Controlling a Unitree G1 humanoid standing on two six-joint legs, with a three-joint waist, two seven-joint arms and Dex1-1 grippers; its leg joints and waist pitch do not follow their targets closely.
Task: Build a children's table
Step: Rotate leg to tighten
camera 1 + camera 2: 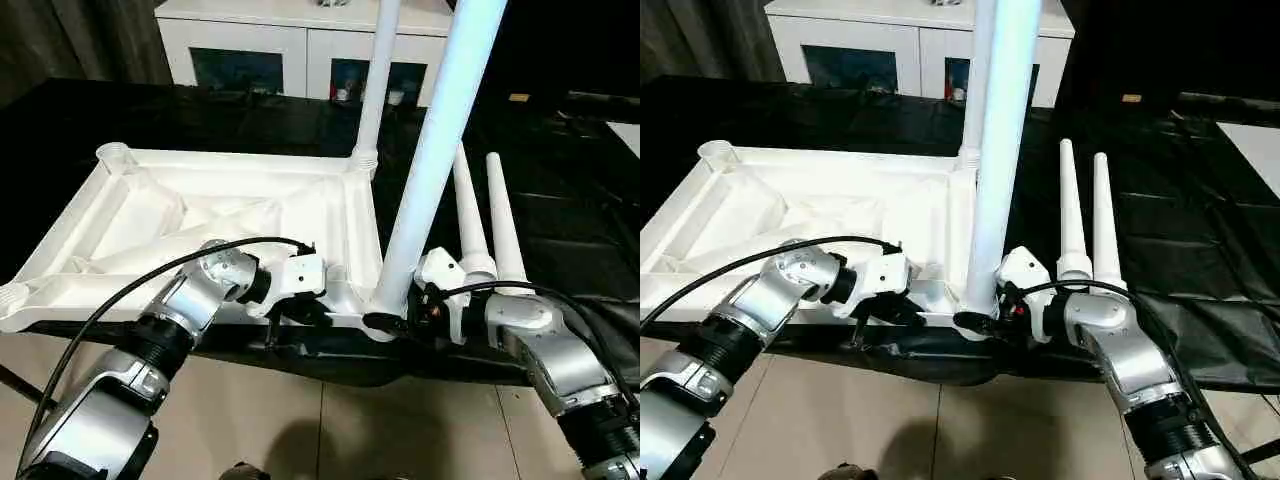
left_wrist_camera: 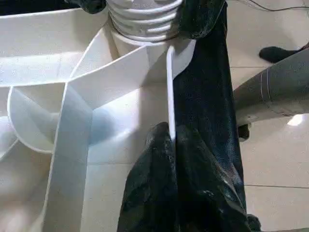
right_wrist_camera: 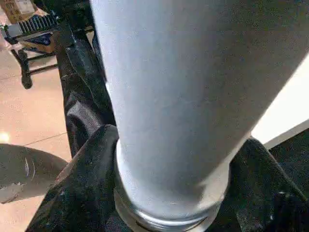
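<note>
Straddling the base of an upright leg (image 1: pixel 430 150), the right claw (image 1: pixel 395 322) is seen parted around it at the tabletop's (image 1: pixel 200 215) near corner socket; the left claw (image 2: pixel 172 145) is clamped on the adjoining rim.
</note>
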